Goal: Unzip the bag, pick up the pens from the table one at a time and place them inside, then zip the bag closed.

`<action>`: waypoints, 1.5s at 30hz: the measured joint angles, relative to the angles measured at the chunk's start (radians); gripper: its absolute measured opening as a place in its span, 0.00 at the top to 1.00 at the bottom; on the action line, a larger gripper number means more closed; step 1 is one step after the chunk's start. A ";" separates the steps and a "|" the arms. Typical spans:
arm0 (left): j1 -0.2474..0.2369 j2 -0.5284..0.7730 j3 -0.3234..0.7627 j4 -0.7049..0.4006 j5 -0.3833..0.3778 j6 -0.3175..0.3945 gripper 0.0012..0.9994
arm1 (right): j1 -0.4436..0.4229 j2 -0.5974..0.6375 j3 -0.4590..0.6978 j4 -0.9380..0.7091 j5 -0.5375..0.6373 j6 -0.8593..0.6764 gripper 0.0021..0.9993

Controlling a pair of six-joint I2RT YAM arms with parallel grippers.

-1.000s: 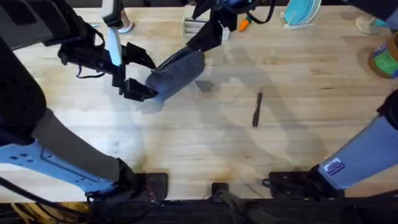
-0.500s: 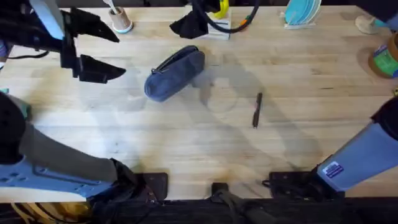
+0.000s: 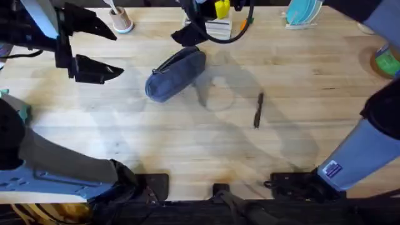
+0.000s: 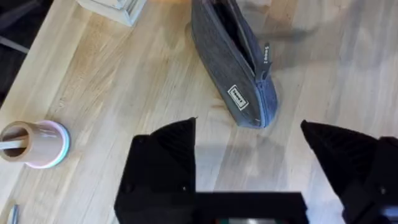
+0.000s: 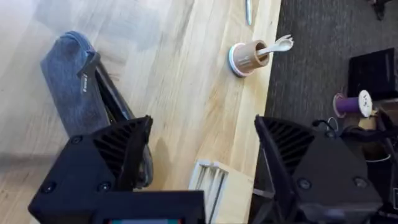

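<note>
The grey-blue bag (image 3: 176, 74) lies slantwise on the table (image 3: 187, 144), left of centre. Its zip stands parted, showing a dark inside (image 4: 227, 25), with the pull (image 4: 266, 56) near one end. One dark pen (image 3: 258, 110) lies alone to the bag's right. My left gripper (image 3: 106, 50) hovers open and empty to the left of the bag, whose nearer end shows between its fingers (image 4: 245, 127). My right gripper (image 3: 187, 34) hangs open and empty just beyond the bag's far end, with the bag (image 5: 74, 87) beside one finger.
A small cup with a spoon (image 3: 120, 22) stands at the far left edge. A white slatted holder (image 3: 209, 28), teal plates (image 3: 303, 12) and a green roll (image 3: 387, 59) line the far and right edges. Bare wood stretches between the pen and the front edge.
Both grippers have let go of the bag's ends and pulled away, the left one leftward, the right one toward the far edge. The bag now lies free.
</note>
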 joint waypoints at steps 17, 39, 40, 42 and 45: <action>0.000 0.000 0.000 0.000 0.000 0.000 0.00 | 0.000 0.005 0.000 -0.214 0.005 -0.117 0.97; 0.000 0.000 0.000 0.000 0.000 0.000 0.00 | 0.020 0.258 0.003 -0.194 -0.025 -0.185 0.97; 0.000 0.000 0.000 0.000 0.000 0.000 0.00 | 0.027 0.269 0.003 -0.194 -0.030 -0.185 0.97; 0.000 0.000 0.000 0.000 0.000 0.000 0.00 | 0.041 0.288 0.003 -0.198 -0.039 -0.185 0.97; 0.000 0.000 0.000 0.000 0.000 0.000 0.00 | 0.060 0.305 0.003 -0.199 -0.058 -0.185 0.97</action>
